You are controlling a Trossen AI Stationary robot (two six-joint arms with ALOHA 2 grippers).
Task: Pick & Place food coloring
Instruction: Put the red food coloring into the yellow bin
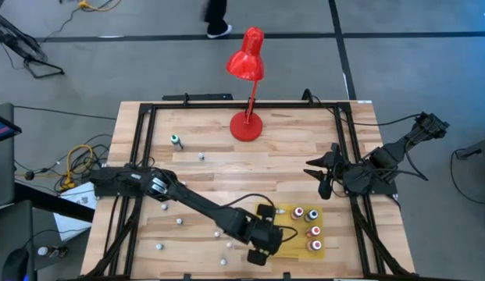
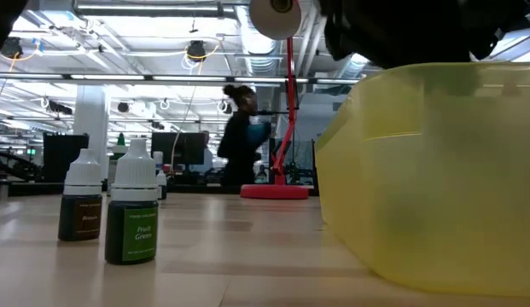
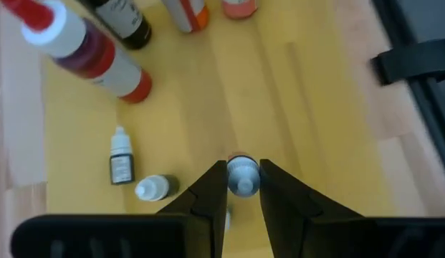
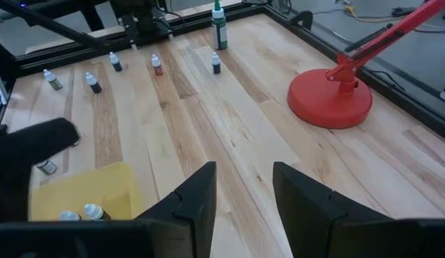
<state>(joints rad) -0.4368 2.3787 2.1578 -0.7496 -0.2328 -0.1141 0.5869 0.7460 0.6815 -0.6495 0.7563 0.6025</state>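
My left gripper hangs over the left end of a yellow tray, shut on a tiny food coloring bottle with a pale cap. One more tiny dropper bottle lies on its side on the tray floor, and another stands upright beside it. Other small dropper bottles stand scattered on the wooden table. Two of them, one brown and one green, stand upright close to the low camera. My right gripper waits open at the table's right side. My left gripper pinches the tiny bottle between its two fingers, at the cap end, coming from above and pointing down. The bottle stands upright with its cap toward the wrist camera, above the tray floor. Whether its base touches the tray cannot be told.
Several larger red-capped bottles stand in the tray's right half. A red desk lamp's base sits at the far middle of the table, and a green bottle stands far left. A black frame runs round the table. A person stands in the room beyond.
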